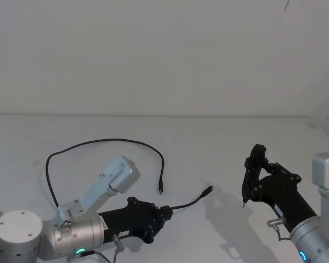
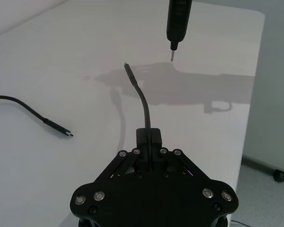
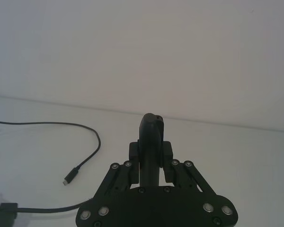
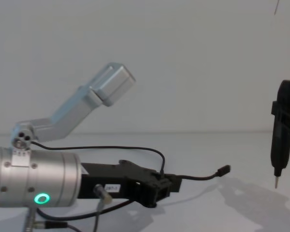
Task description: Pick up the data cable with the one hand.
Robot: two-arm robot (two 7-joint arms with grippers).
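End effector (image 1: 168, 211) around data cable (image 1: 115, 139)

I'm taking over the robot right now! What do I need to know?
Left gripper: low over the table, shut on the cable near one end. That end's plug sticks out forward, off the surface.
Right gripper: raised on the right, shut on a pen tool, tip pointing down, apart from the cable.
Cable: the rest lies in a loop on the table, with the far plug resting flat.
Done: cable grasped.
Left: probably lift the left arm until the whole cable is up.
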